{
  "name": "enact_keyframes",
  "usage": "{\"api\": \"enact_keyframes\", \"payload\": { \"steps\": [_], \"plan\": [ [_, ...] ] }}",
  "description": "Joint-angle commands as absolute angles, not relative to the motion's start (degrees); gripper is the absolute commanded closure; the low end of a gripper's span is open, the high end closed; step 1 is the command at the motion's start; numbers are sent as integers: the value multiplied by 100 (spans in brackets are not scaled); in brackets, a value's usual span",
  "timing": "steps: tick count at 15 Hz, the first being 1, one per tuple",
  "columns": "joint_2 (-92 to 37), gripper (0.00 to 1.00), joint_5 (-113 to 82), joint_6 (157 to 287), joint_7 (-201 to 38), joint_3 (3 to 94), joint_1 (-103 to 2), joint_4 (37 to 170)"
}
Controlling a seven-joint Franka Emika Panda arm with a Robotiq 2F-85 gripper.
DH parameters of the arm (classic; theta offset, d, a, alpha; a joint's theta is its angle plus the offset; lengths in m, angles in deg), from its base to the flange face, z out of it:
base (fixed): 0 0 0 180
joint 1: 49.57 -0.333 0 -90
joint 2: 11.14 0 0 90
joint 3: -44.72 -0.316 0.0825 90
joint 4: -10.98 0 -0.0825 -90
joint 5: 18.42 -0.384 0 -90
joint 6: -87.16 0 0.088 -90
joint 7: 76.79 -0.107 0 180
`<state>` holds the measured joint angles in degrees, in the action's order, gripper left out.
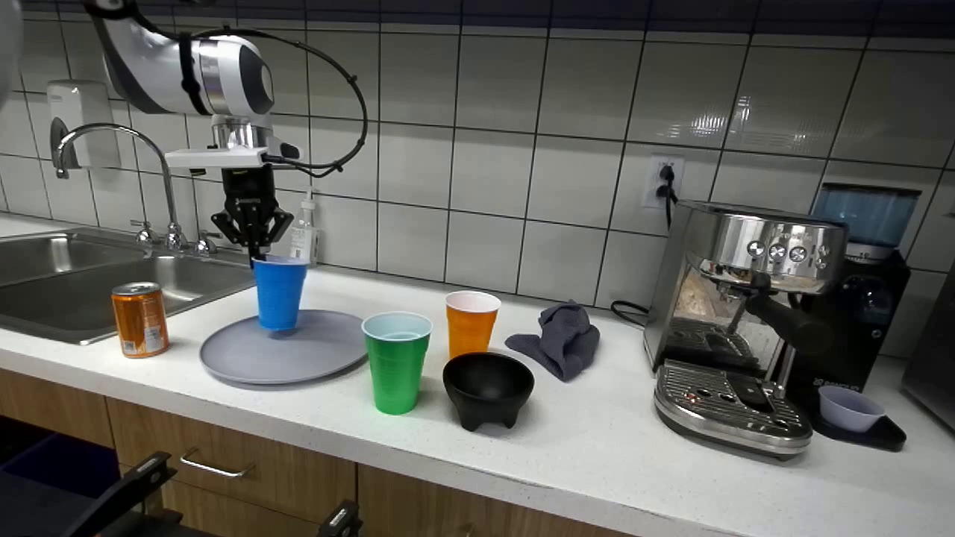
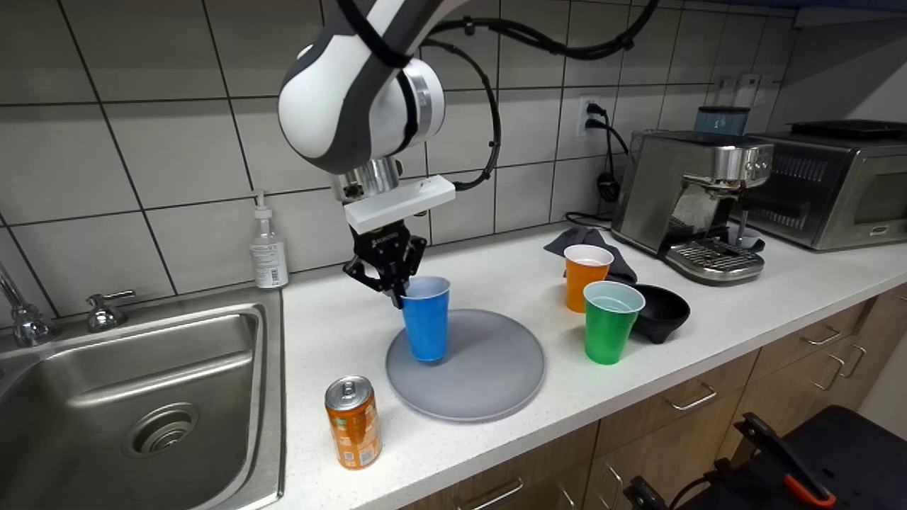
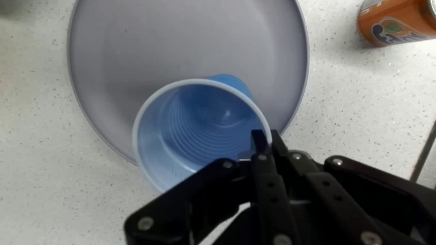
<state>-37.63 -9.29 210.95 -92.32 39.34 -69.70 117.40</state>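
Below the hand [image 3: 268,137], blue cup [image 2: 426,326], rim [image 3: 201,82] between 2 fingertips [image 3: 258,139].

Wrist view: the tapered blue plastic cup [image 3: 201,127] conceals part of the round grey plate [image 3: 187,41]; the picture's right edge truncates the cylindrical orange metal can [image 3: 396,23], near the front edge of the bench [image 3: 51,170].
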Motion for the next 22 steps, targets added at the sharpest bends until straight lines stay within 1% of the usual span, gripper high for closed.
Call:
{"api": "enact_keyframes", "payload": {
  "steps": [1, 2, 3, 4, 5, 7, 11, 12, 13, 22],
  "plan": [
    [-3861, 99, -793, 21110, -9373, 3897, -6994, 11601],
    [-3877, 70, -793, 21107, -9365, 3899, -7000, 11589],
    [-3894, 68, -790, 21105, -9370, 3904, -7006, 11580],
    [-3906, 63, -792, 21104, -9374, 3908, -7008, 11572],
    [-3904, 54, -798, 21108, -9372, 3910, -7005, 11573],
    [-3878, 41, -803, 21116, -9365, 3912, -6996, 11583],
    [-3744, 11, -851, 21164, -9332, 3900, -6960, 11625],
    [-3708, 2, -862, 21192, -9324, 3899, -6948, 11648],
    [-3651, 0, -872, 21215, -9316, 3898, -6934, 11682],
    [-3112, 0, -880, 21408, -9336, 3979, -6710, 12184]
  ]
}}
